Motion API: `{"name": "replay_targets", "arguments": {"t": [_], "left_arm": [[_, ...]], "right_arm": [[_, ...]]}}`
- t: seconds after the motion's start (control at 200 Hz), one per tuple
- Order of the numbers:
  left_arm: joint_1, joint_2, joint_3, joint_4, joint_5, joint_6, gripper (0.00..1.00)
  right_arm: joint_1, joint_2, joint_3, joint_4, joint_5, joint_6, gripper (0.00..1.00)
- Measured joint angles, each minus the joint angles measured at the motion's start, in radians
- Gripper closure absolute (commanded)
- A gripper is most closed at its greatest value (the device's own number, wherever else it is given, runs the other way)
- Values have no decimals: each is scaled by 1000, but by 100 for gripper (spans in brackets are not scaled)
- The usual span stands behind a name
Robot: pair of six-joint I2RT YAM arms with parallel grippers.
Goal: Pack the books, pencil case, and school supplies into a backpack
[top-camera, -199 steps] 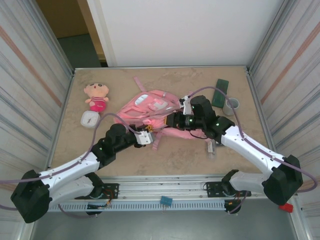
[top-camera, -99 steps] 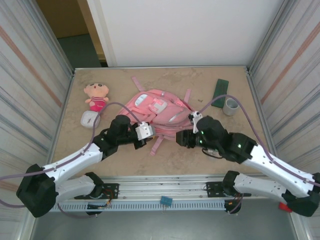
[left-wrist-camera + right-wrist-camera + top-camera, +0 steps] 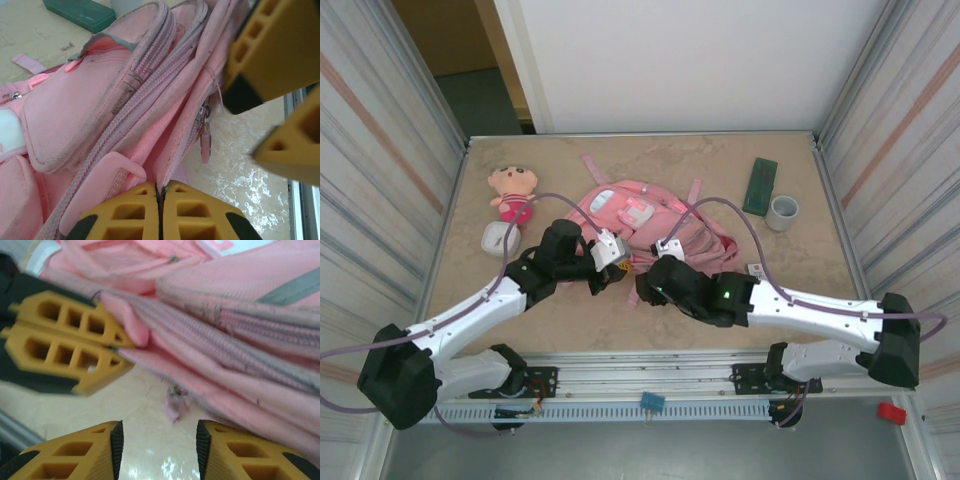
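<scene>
Left claw (image 3: 160, 192) is pinching the big pink fabric backpack (image 3: 90, 105); spread right claw (image 3: 159, 440) is hovering by its pink zipper pull (image 3: 175, 405), probably grabbing that next.

I log one beige marbled tabletop (image 3: 650, 160), silver aluminium rail (image 3: 650, 357) at its near edge. Pale striped side walls (image 3: 380, 170), plain white back panel (image 3: 690, 60).

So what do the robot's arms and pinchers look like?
The left arm and right arm are white tubes with black joints, each trailing a thin purple cable. The left gripper and right gripper have chunky yellow-orange fingers with window-like holes and black edges.
</scene>
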Motion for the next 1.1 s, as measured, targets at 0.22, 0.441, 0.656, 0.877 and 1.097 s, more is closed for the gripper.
{"name": "replay_targets", "arguments": {"t": [0.22, 0.441, 0.656, 0.877, 1.097], "left_arm": [[10, 6, 5, 1, 23, -24, 100], [14, 6, 13, 8, 22, -28, 100], [13, 6, 23, 5, -13, -27, 100], [24, -9, 24, -28, -99, -16, 100], [35, -29, 24, -70, -200, 12, 97]], "right_arm": [[-20, 83, 37, -2, 60, 13, 58], [-31, 101, 63, -55, 128, 40, 94], [-44, 65, 69, -101, 113, 36, 100], [-158, -33, 69, -240, 20, -13, 100], [-276, -102, 68, -301, -164, -138, 100]]}}
